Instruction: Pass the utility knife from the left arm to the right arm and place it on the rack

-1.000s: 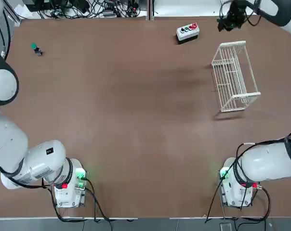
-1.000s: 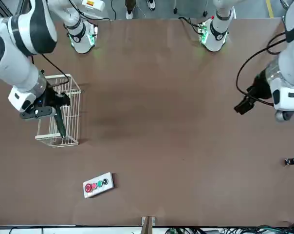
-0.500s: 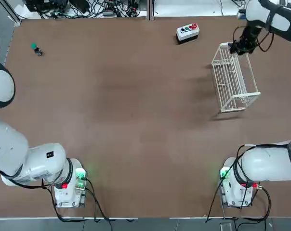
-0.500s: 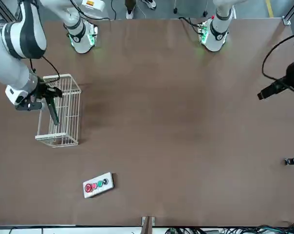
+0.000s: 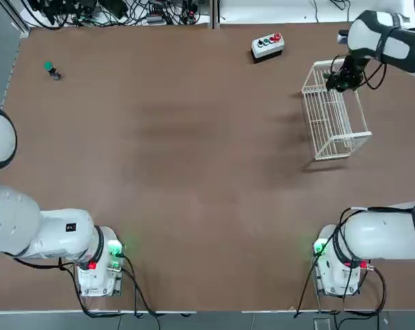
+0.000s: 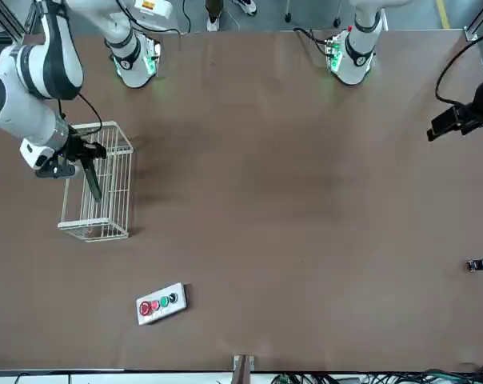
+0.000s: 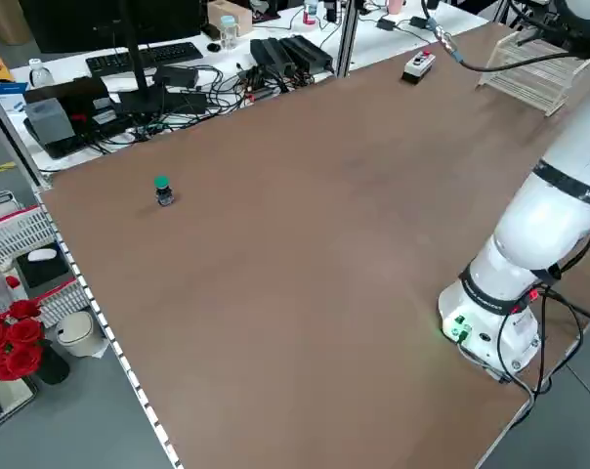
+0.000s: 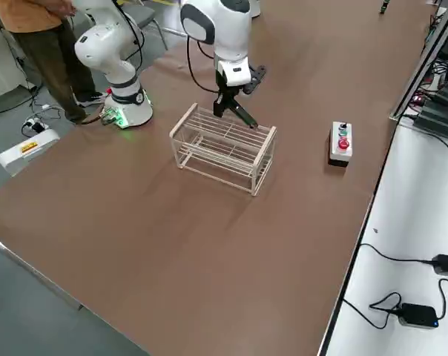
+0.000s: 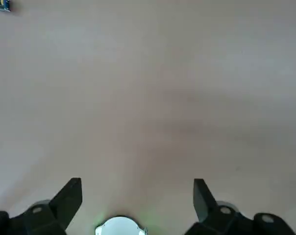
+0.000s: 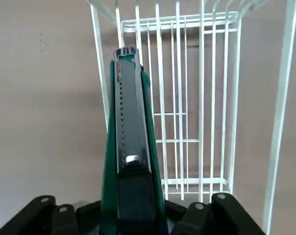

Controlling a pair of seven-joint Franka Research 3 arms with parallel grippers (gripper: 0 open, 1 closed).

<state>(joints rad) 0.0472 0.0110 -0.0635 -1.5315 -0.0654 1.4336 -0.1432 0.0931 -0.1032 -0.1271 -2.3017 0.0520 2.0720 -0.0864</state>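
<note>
My right gripper point(image 5: 341, 77) is shut on the utility knife point(image 10: 131, 142), a slim green-black stick that points away from the fingers. It hovers over the far end of the white wire rack point(image 5: 334, 110); in the front view the utility knife point(image 6: 92, 178) slants down beside the rack's point(image 6: 101, 228) bars. The right side view shows the knife point(image 8: 243, 113) tip at the rack's point(image 8: 224, 152) top rim. My left gripper point(image 9: 136, 196) is open with nothing between its fingers, high over bare table near the left edge, and it also shows in the front view at the upper right point(image 6: 452, 125).
A grey button box point(image 5: 268, 45) sits at the far edge left of the rack. A small green-topped object point(image 5: 51, 69) stands at the far left. Cables and equipment line the bench beyond the table. A person point(image 8: 31, 30) stands near the right arm's base.
My right gripper has carried the knife from near the table's far edge back over the rack's far end and lower. My left arm has pulled away toward the left edge.
</note>
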